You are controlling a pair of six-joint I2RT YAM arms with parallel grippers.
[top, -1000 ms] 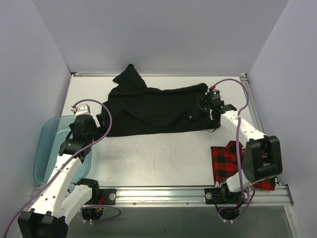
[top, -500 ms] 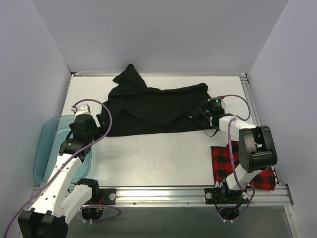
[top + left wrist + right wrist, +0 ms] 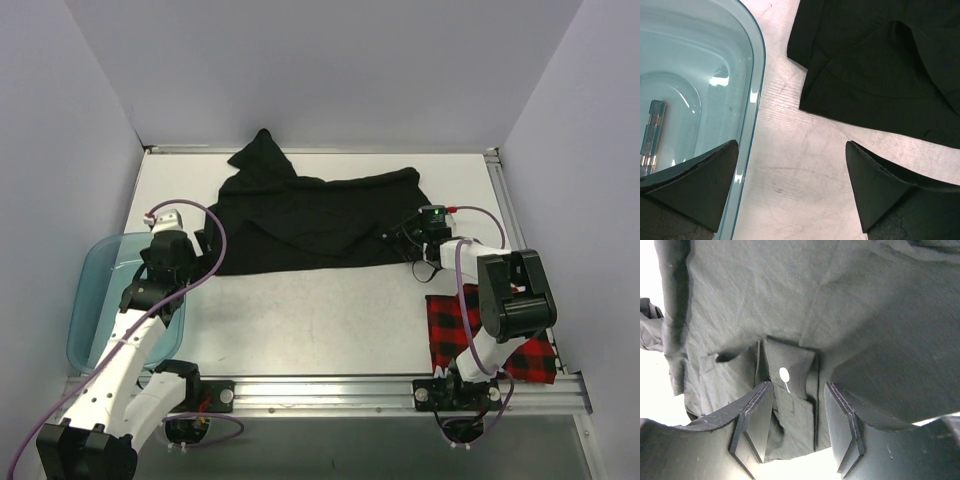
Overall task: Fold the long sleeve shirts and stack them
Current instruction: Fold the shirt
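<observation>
Nearest the bases, the red-and-black checked shirt [image 3: 447,325] lay folded at the near right corner of the table [image 3: 785,165], and the right arm [image 3: 510,300] stood over it and hid much of its middle. To the near left, the left gripper [image 3: 791,150] hung with its jaws spread wide and nothing between them, over bare table between the rim of the teal tub [image 3: 752,90] and the near hem of the black shirt [image 3: 875,65], touching neither. A slim object [image 3: 652,131] lay on the tub's floor, cut off by a finger and too unclear to name. Farther in, the right gripper [image 3: 796,392] was down at the black shirt's right end, its jaws partly apart and released, straddling a narrow folded strip of cloth bearing one white button [image 3: 783,373]. Whether the fingertips pressed the fabric could not be told. The black shirt lay spread and rumpled across the far half of the table, with one bunched part reaching to the back edge; its neck label was not in view.
</observation>
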